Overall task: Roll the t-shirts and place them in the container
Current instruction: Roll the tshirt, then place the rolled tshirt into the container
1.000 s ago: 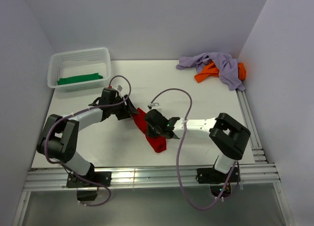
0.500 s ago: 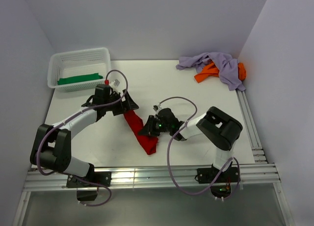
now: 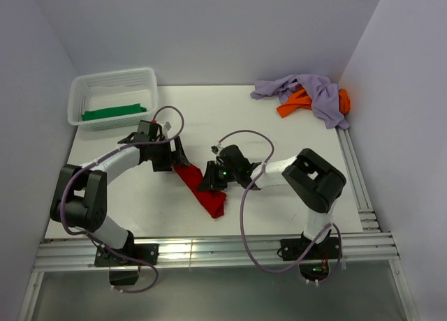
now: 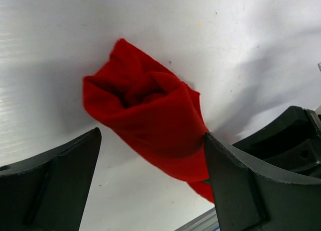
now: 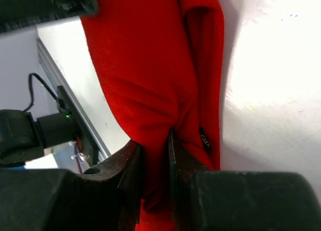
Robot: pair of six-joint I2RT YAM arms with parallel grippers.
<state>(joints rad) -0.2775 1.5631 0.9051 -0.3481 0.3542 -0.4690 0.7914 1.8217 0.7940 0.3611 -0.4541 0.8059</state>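
A bright red t-shirt (image 3: pixel 202 188) lies as a narrow folded strip on the white table, between both arms. My right gripper (image 3: pixel 211 182) is shut on a fold of the red t-shirt (image 5: pixel 150 80) near its middle. My left gripper (image 3: pixel 180 158) is open at the strip's far end; its fingers straddle the bunched red end (image 4: pixel 145 120) without closing on it. A green t-shirt (image 3: pixel 113 112) lies in the white basket. Lavender (image 3: pixel 307 91) and orange (image 3: pixel 297 103) t-shirts are heaped at the back right.
The white lattice basket (image 3: pixel 112 98) stands at the back left. The metal rail (image 3: pixel 209 248) runs along the near table edge, close to the red strip's lower end. Cables loop above both wrists.
The right gripper has stayed closed on the red strip's middle and shifted slightly left with it. The left gripper shifted slightly back toward the strip's far end.
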